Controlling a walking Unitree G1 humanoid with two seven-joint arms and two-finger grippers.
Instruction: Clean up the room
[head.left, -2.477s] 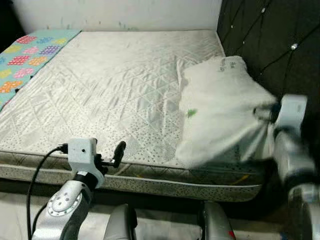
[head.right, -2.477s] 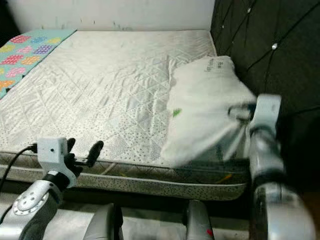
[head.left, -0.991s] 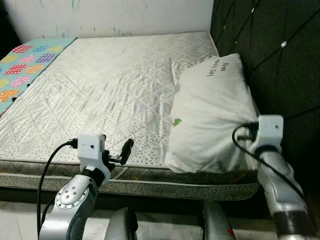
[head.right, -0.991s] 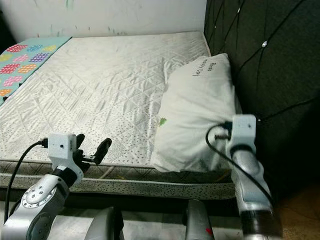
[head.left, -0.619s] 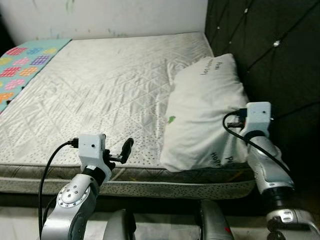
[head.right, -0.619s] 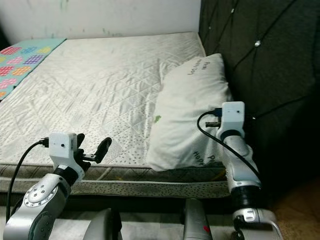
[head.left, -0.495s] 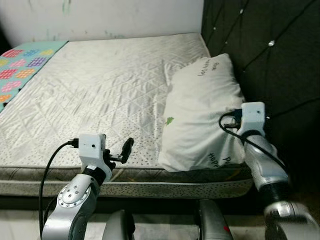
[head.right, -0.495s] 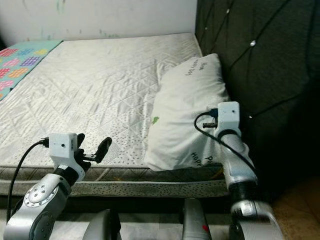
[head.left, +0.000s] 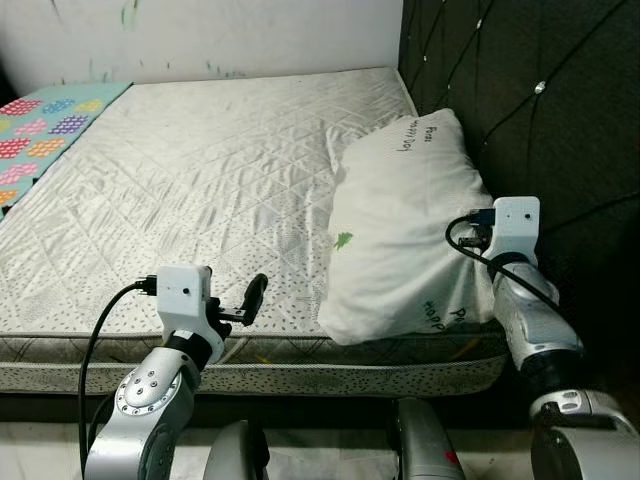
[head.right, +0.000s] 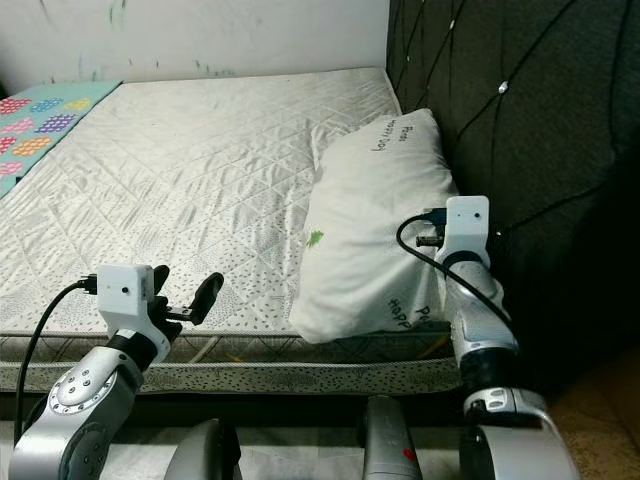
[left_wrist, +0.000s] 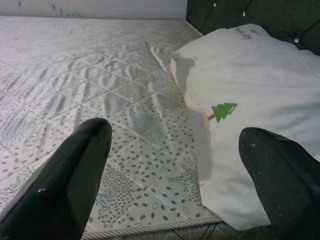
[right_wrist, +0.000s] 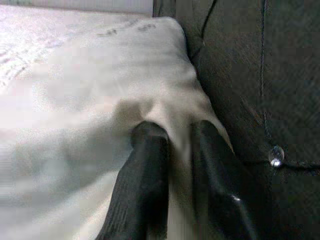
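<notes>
A white pillow (head.left: 410, 220) with a small green tree print lies at the right side of the bare quilted mattress (head.left: 200, 190), against the dark tufted headboard (head.left: 540, 90). My right gripper (right_wrist: 175, 132) is at the middle of the pillow's right edge, its two black fingers (right_wrist: 145, 165) shut with a fold of pillow cloth pinched between them. The right wrist camera (head.left: 515, 222) sits above that edge. My left gripper (left_wrist: 175, 150) hovers open over the mattress's front edge, left of the pillow, with nothing between its fingers (head.left: 257, 290).
A teal blanket with coloured patterns (head.left: 40, 125) lies at the mattress's far left. A white wall (head.left: 220, 35) runs behind the bed. The mattress's front edge (head.left: 300, 370) is just before my legs. The headboard closes off the right side.
The pillow, hanging blurred from my right gripper 2.5 s ago, now rests flat against the headboard. The right gripper still pinches its right edge. The camera has shifted; my left arm is unchanged.
</notes>
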